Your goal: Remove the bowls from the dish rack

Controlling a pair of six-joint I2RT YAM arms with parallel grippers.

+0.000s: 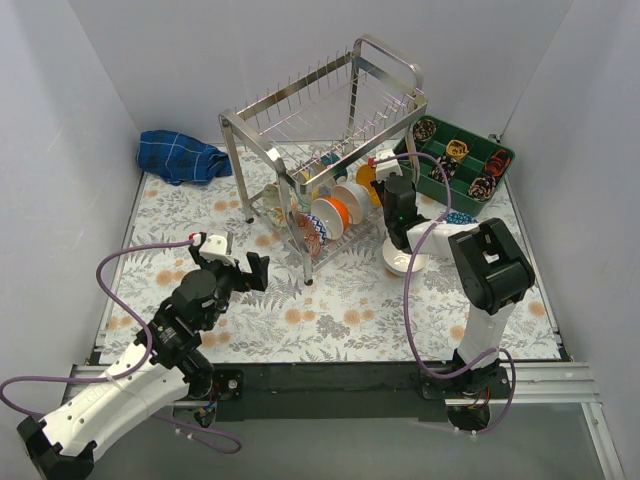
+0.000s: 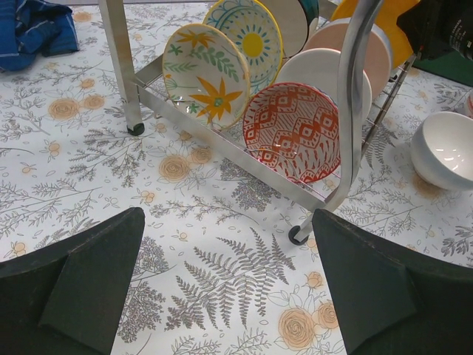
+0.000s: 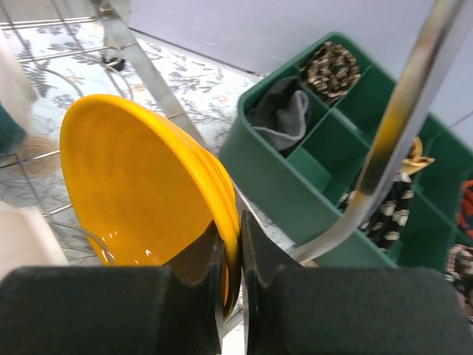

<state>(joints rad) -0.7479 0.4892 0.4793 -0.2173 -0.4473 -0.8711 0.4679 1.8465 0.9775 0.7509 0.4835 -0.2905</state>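
Pinching the yellow bowl's [image 3: 133, 185] rim between the right jaws, nearly pressed together, at the right end of the dish rack's [image 1: 330, 120] lower tier. Hovering the left jaws, spread wide, over the floral tabletop [image 2: 222, 296], facing the red-and-white bowl [image 2: 292, 132] standing on edge in the rack. Leaving a white bowl [image 2: 447, 151] upright beside it.

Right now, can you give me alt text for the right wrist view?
The right pincer pinches the rim of a yellow bowl standing on edge in the dish rack. A green divided tray sits just behind.
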